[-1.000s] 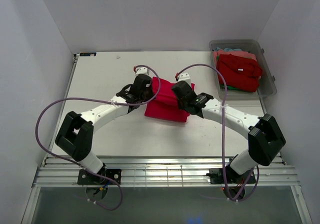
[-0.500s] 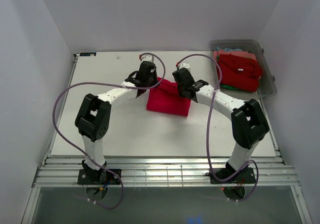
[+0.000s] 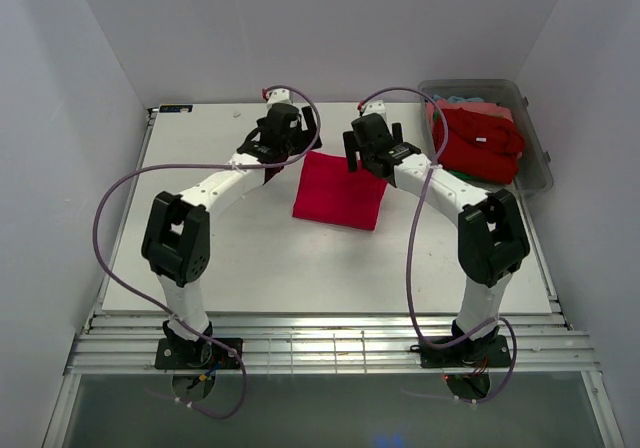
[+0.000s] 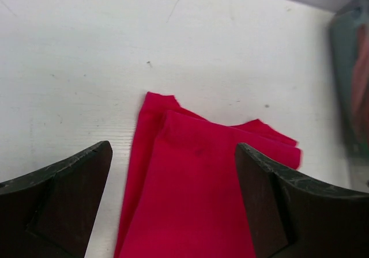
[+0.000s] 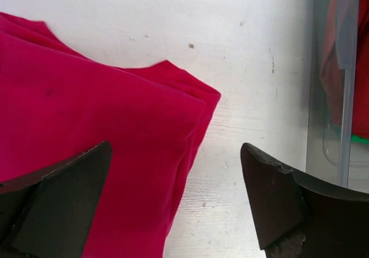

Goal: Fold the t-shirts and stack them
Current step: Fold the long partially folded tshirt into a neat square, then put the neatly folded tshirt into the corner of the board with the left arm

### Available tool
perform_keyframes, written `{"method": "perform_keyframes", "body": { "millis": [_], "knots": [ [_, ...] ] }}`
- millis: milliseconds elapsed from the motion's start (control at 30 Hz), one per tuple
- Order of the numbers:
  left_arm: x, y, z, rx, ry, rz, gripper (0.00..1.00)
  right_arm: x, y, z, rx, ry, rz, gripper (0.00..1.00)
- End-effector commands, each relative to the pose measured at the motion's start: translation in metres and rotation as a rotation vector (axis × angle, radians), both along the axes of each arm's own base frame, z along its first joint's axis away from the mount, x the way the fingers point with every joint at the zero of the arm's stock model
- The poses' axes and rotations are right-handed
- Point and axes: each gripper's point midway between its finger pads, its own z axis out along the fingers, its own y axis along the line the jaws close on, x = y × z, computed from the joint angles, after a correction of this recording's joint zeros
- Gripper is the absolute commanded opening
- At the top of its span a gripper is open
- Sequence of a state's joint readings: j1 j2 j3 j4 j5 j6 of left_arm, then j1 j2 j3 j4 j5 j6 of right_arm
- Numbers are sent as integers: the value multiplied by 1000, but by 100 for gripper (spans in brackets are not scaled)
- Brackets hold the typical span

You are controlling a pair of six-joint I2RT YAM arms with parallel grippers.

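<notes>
Red t-shirt (image 3: 339, 190) folded, binned shirts (image 3: 480, 140) heaped, lower ones hidden

Lit brightly and evenly from overhead, with only faint soft shadows on the white bench (image 3: 300, 268). Slightly washed out on bare bench beside the folded t-shirt (image 5: 86, 125) in wrist views. Blurred at the bin (image 4: 351, 97) near the t-shirt.

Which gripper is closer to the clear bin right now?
Right. The right gripper, open, sits over the folded red t-shirt's far-right corner, just left of the clear bin. The left gripper, open, sits over the shirt's far-left corner, farther from it.
</notes>
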State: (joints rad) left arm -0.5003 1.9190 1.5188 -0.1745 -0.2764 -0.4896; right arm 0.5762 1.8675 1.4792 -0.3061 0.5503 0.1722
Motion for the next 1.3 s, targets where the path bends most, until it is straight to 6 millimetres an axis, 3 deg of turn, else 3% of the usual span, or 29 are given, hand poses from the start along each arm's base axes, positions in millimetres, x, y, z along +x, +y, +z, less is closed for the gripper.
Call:
{"method": "perform_keyframes", "body": {
  "millis": [0,67,133,233,333,367,467,533,667,900,1067,1233,1267],
  "knots": [
    [-24,-15,56,-119,-99,-64,98,-2,20,57,147,-121,79,98],
    [-34,-20,32,-122,-34,-98,98,-13,25,43,179,-70,107,97],
    [-46,-19,-8,-104,86,-97,98,-27,27,23,206,4,115,96],
    [-63,-15,-46,-83,189,-103,98,-45,44,7,300,74,179,94],
    [-74,-15,-55,-89,201,-140,98,-69,60,-21,386,170,265,58],
    [-78,-18,-56,-108,209,-174,98,-71,63,-27,396,190,271,27],
    [-82,-23,-57,-149,205,-250,98,-78,73,-53,419,277,287,8],
    [-80,-21,-56,-152,198,-255,98,-84,80,-72,430,344,304,8],
    [-76,-9,-48,-160,161,-244,98,-88,84,-88,448,387,313,8],
    [-59,9,-49,-190,149,-253,98,-102,64,-122,356,480,250,8],
    [-47,18,-84,-194,242,-305,98,-111,53,-129,316,503,228,8],
    [-38,14,-98,-224,270,-392,98,-113,50,-127,305,505,229,8],
    [-41,13,-108,-242,308,-420,98,-112,51,-125,303,504,233,8]
  ]
}}
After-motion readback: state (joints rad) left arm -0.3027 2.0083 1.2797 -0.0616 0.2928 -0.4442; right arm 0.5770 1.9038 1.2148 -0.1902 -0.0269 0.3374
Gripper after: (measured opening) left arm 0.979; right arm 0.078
